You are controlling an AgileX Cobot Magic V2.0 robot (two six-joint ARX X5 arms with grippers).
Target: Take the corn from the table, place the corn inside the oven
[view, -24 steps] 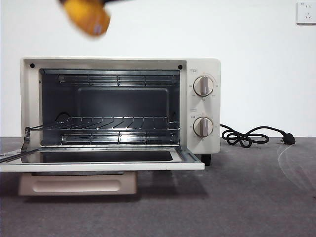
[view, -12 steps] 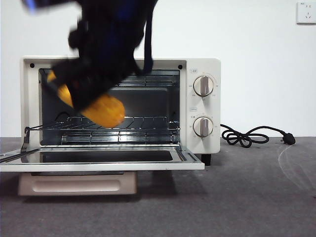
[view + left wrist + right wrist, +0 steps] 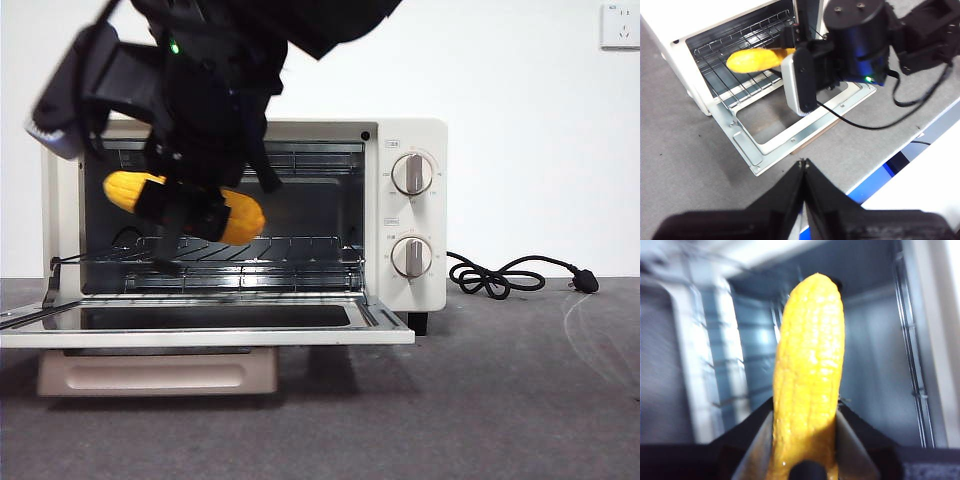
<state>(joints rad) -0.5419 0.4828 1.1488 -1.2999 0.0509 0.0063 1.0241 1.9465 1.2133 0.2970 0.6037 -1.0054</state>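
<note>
Change: half a second ago the corn (image 3: 185, 205) hung tilted in front of the oven's mouth; now it lies near level, above the wire rack (image 3: 250, 250), and a second ago it was only at the top edge of the front view.
Meaning: carry is nearly done; judged step left is lowering and letting go.
Right gripper (image 3: 805, 440): jaws clamped on the corn's lower half, tip pointing into the oven (image 3: 400, 135).
Corn position: in the air at the oven opening, above the rack, not touching it as far as the blurred front view lets me tell.
Left gripper (image 3: 803, 165): jaws closed tip to tip, empty, waiting well apart over the table (image 3: 685, 145).
Door (image 3: 200, 325): folded down flat, opening clear.
Around: two knobs (image 3: 411, 174), black cord (image 3: 510, 275) lying beside the oven, wall socket (image 3: 620, 25).
In the way: rack wires below the corn; upper heater grille (image 3: 300, 158) close above the gripper body.
</note>
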